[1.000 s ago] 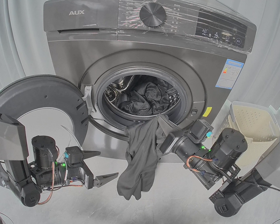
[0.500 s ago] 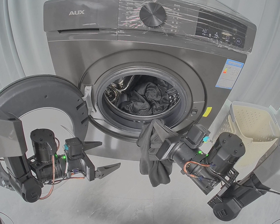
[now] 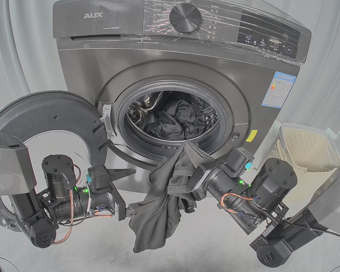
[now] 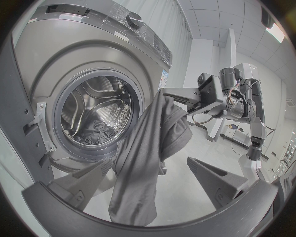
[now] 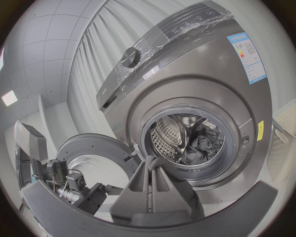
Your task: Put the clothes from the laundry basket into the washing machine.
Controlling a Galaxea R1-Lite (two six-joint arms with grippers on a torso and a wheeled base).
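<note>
The grey washing machine (image 3: 105, 65) stands with its round door (image 3: 49, 119) swung open to the left. Dark clothes (image 3: 176, 120) lie in the drum (image 4: 92, 108). My right gripper (image 3: 187, 148) is just below the drum's opening, shut on a dark grey garment (image 3: 157, 206) that hangs toward the floor. In the right wrist view the right gripper (image 5: 151, 169) pinches the garment's (image 5: 185, 188) top edge. My left gripper (image 3: 137, 192) is open, low in front of the machine. The hanging garment (image 4: 145, 154) falls between its spread fingers (image 4: 89, 182).
A cream perforated laundry basket (image 3: 306, 159) stands to the right of the machine, behind my right arm. Pale curtains hang behind. The grey floor (image 3: 203, 261) in front is bare.
The right gripper has shifted slightly while the garment swung back left and hangs longer. My left arm has moved right, so its open fingers now straddle the hanging cloth.
</note>
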